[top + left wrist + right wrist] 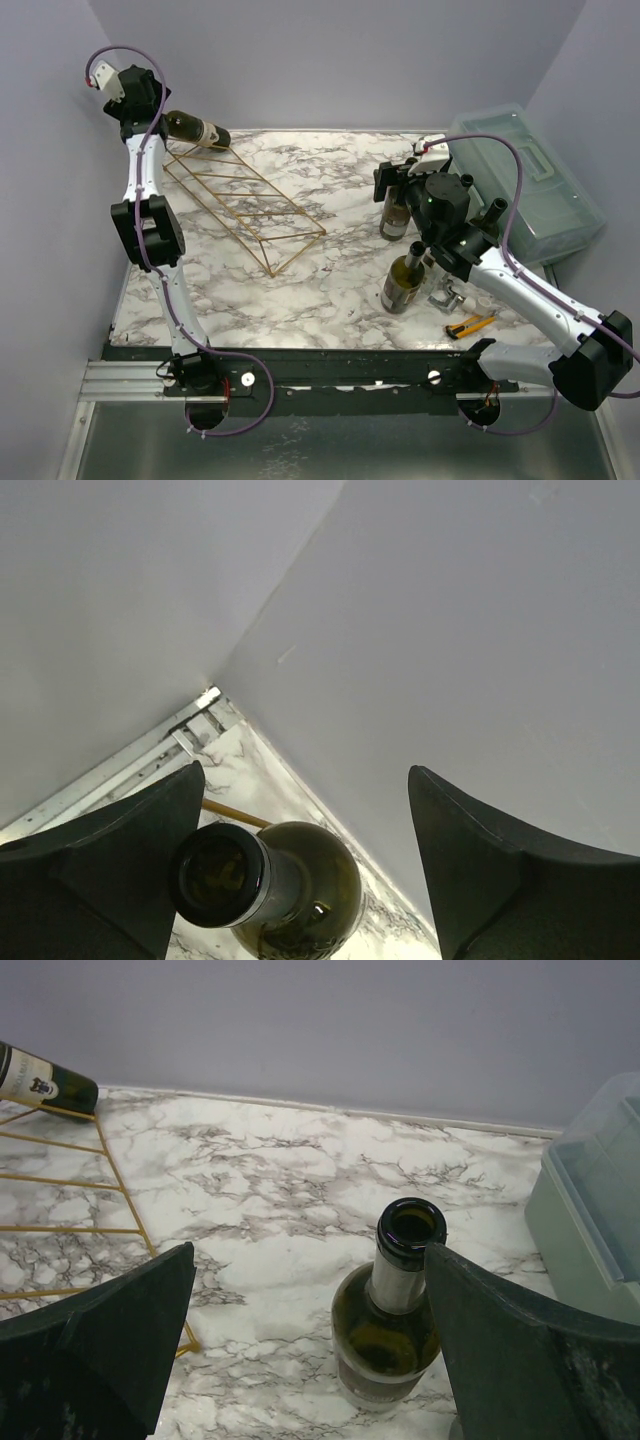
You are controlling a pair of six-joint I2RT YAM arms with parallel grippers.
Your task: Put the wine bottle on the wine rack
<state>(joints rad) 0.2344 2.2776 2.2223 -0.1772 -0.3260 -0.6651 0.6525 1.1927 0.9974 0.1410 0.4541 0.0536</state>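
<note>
Translucent lidded box (540, 190) at far right, yellow utility knife (470, 325) near front edge, marble tabletop (320, 170)

I work in a robotics lab cell, not a home. Plain pale walls (330, 60) box in a marble-patterned bench (330, 290) on three sides. My arms are bolted to a bare aluminium rail (120, 380) at its near edge, with purple cables (130, 47) looping openly. A wine rack (240, 205), wine bottles (405, 285), a plastic box (540, 190) and a utility knife (470, 325) sit out as loose props.
</note>
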